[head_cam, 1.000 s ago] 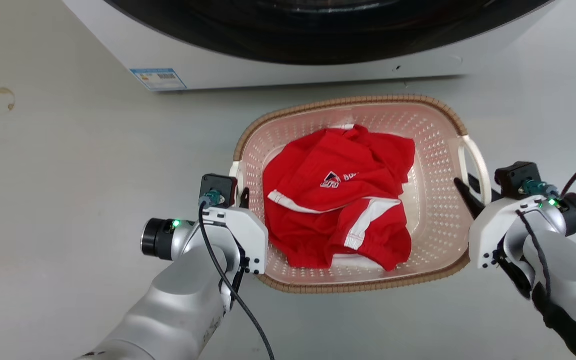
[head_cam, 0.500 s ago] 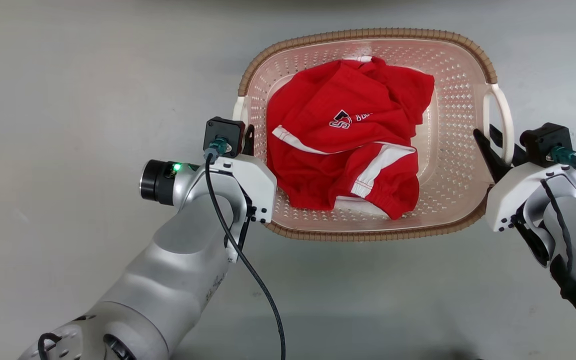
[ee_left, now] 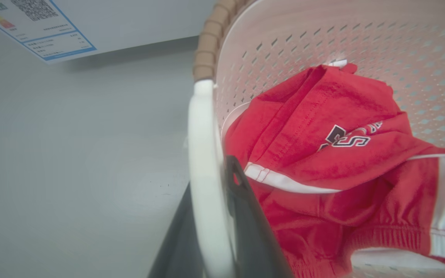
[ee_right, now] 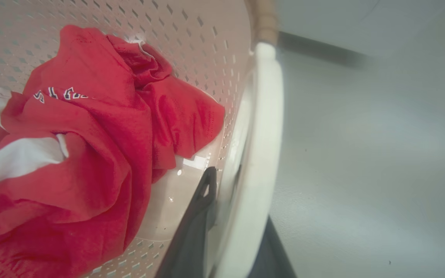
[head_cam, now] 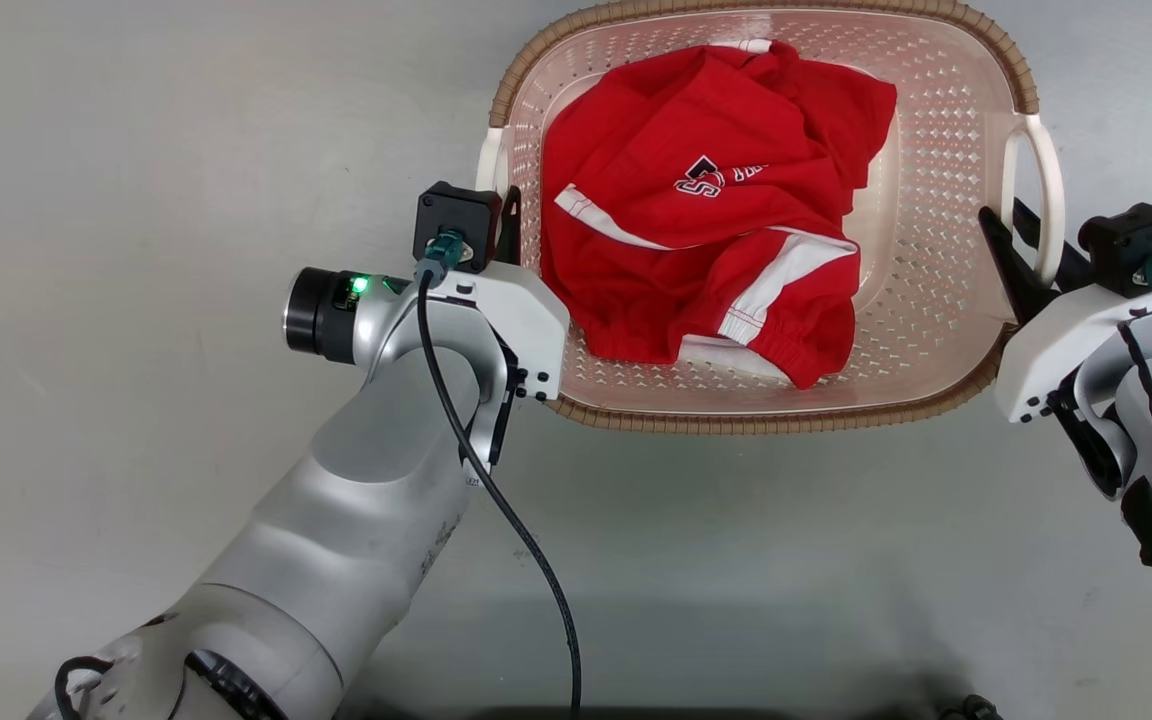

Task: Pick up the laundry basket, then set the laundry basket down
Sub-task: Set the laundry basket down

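Left gripper (head_cam: pixel 502 206): closed on the left white handle (head_cam: pixel 488 160). In the left wrist view the left gripper (ee_left: pixel 210 173) has one dark finger (ee_left: pixel 245 216) inside the handle loop, against the basket wall. The other finger is outside, with the left white handle (ee_left: pixel 203 173) pinched between them.

Right gripper (head_cam: pixel 1002 210): closed likewise on the right white handle (head_cam: pixel 1046 190). In the right wrist view the right gripper (ee_right: pixel 238 193) straddles the right white handle (ee_right: pixel 261 135). Its inner finger (ee_right: pixel 207 185) lies on the basket side; the outer one is mostly hidden behind the bar.

Laundry basket (head_cam: pixel 766 425): held between the two grippers, ahead of the robot and a little to its right. It is upright, with the opening facing up towards the head camera. The long axis runs left to right across the head view, handle to handle, with the handles on the short ends. The far rim is cut by the top edge of that view. Whether the base touches the floor (head_cam: pixel 136 300) cannot be told. Perforated walls show in both wrist views (ee_left: pixel 323 38) (ee_right: pixel 191 31).

Contents: a crumpled red garment (head_cam: pixel 696 250) with white stripes and a dark logo lies on the bottom of the basket (ee_left: pixel 323 154) (ee_right: pixel 91 135).

Beyond the basket: a white washer panel (ee_left: pixel 129 23) with a blue-edged label (ee_left: pixel 33 23) stands past the far rim.
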{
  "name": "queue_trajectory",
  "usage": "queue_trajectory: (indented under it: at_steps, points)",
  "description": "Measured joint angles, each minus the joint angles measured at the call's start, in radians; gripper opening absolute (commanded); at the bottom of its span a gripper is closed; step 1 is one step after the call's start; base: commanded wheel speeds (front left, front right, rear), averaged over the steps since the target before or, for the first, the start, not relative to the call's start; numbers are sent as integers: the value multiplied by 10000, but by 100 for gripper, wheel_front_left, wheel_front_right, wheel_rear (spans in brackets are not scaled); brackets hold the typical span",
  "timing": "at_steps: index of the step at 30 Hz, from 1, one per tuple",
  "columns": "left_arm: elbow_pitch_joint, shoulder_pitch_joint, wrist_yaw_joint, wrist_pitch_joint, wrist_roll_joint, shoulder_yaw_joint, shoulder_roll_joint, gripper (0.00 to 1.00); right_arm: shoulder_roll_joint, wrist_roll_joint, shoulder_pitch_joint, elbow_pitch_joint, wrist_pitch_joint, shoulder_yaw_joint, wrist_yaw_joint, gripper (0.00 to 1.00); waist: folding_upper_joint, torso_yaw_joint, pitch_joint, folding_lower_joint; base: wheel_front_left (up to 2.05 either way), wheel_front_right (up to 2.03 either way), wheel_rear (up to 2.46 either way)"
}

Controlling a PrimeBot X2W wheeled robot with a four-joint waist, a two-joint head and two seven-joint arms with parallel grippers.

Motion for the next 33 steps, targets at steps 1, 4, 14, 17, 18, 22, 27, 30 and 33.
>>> queue_trajectory:
  at_steps: [1, 4, 14, 17, 18, 22, 27, 30, 33]
  points:
    - [-13, 0, -2, 0, 73, 69, -10, 0, -4, -19, -2, -13, 0, -44, 0, 0, 0, -4, 45, 0, 0, 0, 0]
    - [-33, 1, -8, 0, 261, 267, -15, 0, -6, -123, -7, -71, 0, -136, 0, 0, 0, -39, 148, 0, 0, 0, 0]
    - [-90, 2, -174, 0, 499, 589, -29, 0, -29, -238, -7, -151, 0, -267, 0, 0, 0, -76, 310, 0, 0, 0, 0]
    - [-90, 3, -180, 0, 499, 604, -27, 0, -21, -255, -9, -153, 0, -288, 0, 0, 1, -82, 305, 0, 0, 0, 0]
    - [-82, 4, -184, 0, 495, 612, -29, 0, -17, -257, -11, -151, 0, -301, 0, 0, 0, -88, 307, 0, 0, 0, 0]
    - [-104, -3, -276, -105, 372, 616, 0, 54, -19, -608, -50, -67, 33, -458, 59, 100, 0, -120, 340, 0, 0, 0, 0]
    - [-194, -6, -265, -132, 268, 568, 297, 100, -71, -792, -52, 21, 33, -635, 58, 100, 0, -95, 396, 0, 0, 0, 0]
    - [-309, -4, -263, -132, 138, 385, 272, 100, -17, -874, -50, 12, 33, -727, 56, 100, 0, -97, 396, 0, 0, 0, 0]
    - [-422, -4, -232, -132, -50, 249, 226, 100, 23, -920, -47, -25, 33, -792, 58, 100, 0, -103, 400, 0, 0, 0, 0]
